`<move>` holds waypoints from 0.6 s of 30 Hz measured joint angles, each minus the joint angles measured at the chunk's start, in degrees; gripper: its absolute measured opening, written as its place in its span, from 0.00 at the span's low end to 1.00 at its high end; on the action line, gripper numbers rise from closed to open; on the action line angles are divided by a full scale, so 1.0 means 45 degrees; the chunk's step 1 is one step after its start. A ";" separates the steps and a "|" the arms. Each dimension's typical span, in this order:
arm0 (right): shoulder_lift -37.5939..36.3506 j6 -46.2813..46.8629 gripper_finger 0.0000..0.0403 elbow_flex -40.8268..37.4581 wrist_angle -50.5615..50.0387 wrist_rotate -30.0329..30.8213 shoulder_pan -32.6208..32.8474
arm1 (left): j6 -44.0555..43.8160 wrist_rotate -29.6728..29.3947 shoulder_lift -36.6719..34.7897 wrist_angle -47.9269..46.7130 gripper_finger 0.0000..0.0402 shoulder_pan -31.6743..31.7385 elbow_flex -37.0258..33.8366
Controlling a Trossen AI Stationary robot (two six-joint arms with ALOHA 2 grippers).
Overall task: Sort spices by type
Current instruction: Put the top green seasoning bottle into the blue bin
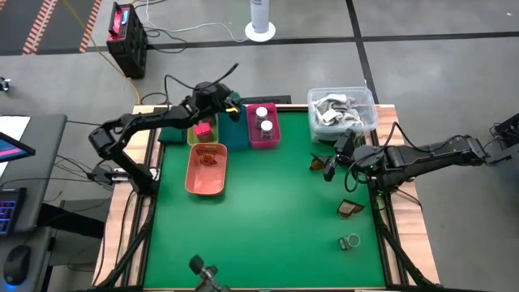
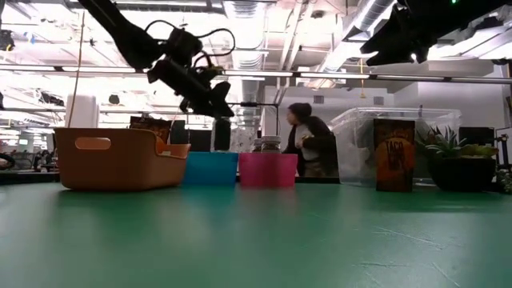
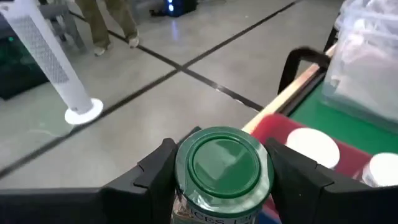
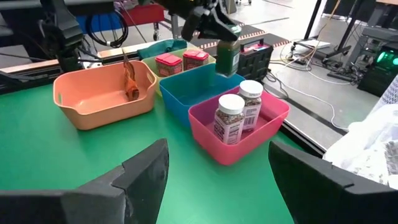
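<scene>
Green jar (image 1: 233, 108), high view: held by left gripper (image 1: 231, 106) above teal tray (image 1: 235, 130) at table's far edge, between yellow tray (image 1: 203, 132) w/ pink boxes and pink tray (image 1: 263, 126) w/ two white-capped jars. Salmon tray (image 1: 205, 169) holds a brown packet. Right gripper (image 1: 336, 156) sits near right edge by clear tub (image 1: 340, 109). More spices loose there: a packet (image 1: 318, 163) just beside it, another packet (image 1: 350, 209) and a jar (image 1: 350, 242) nearer the front.

Low view: left arm comes down at a slant from upper left, gripper tipped downward, jar hanging upright over teal tray, clear of its rim.

Left wrist view: fingers (image 3: 155, 171) clamp jar at its sides just under green lid (image 3: 224, 163). Judged: rigid, light, smooth and round, so likely slippery; side grip below the lid seems the best hold. Prob. plastic, not very fragile.

Right wrist view: right fingers (image 4: 146, 165) spread wide, nothing between them, pointing toward the trays; teal tray looks empty.
</scene>
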 joint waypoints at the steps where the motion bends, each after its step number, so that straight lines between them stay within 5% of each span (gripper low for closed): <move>1: 0.0000 -0.0029 0.75 0.0000 0.0005 0.0001 0.0000 | -0.0085 0.0018 -0.0005 0.0025 0.49 0.0025 -0.0155; 18: 0.0000 -0.0155 0.75 0.0000 0.0288 -0.0001 0.0005 | -0.0871 -0.0607 0.0008 0.0635 0.49 -0.0082 -0.1906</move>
